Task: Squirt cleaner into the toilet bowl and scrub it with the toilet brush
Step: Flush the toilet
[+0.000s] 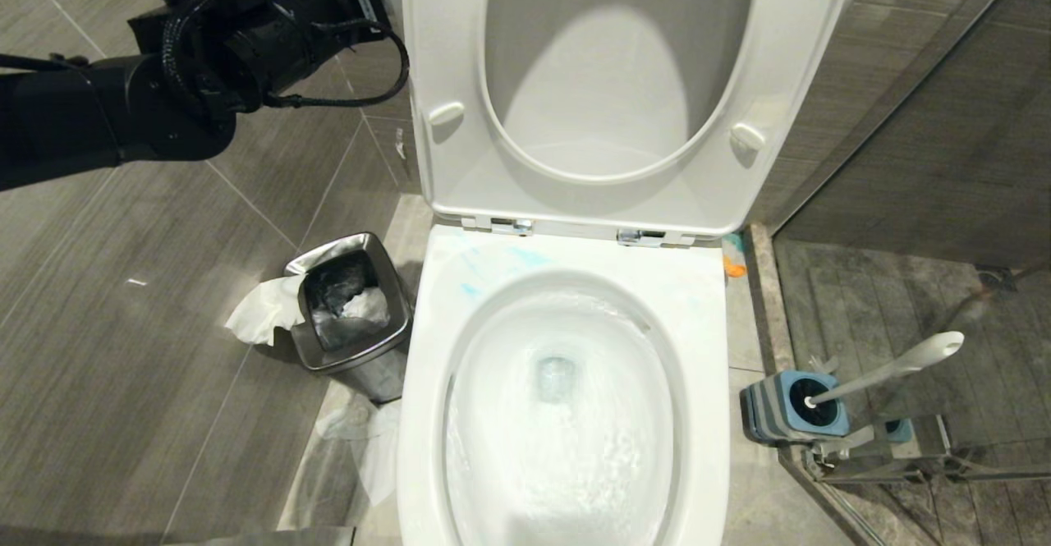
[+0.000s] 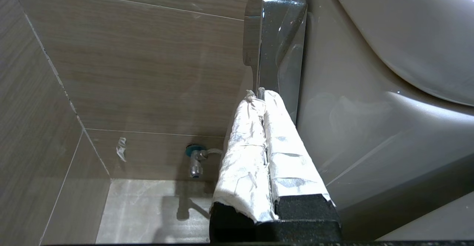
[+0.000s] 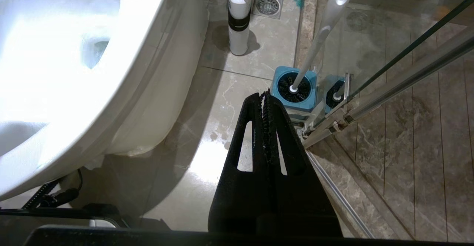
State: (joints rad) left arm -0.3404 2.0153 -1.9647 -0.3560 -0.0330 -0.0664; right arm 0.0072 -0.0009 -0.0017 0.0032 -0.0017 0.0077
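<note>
I see the bowl [image 1: 566,415] flushing, brush [image 1: 891,369] back in its holder [image 1: 792,406]; left tool [image 2: 261,92] pinched empty at the lever [image 2: 276,35], right tool [image 3: 267,98] closed; nearly finished.

We see the toilet bowl [image 1: 566,415] in the middle of the floor, its seat and lid [image 1: 616,94] raised upright behind it against the tank, and water swirling in it around the drain hole [image 1: 557,375]. To its left stands the bin [image 1: 349,316], with a tissue [image 1: 261,309] hanging over its left rim. To its right the toilet brush [image 1: 891,369] leans in its holder [image 1: 792,408] beside the glass partition [image 1: 928,160], with a bottle [image 3: 239,16] on the floor further back by the floor drain [image 3: 267,4].
</note>
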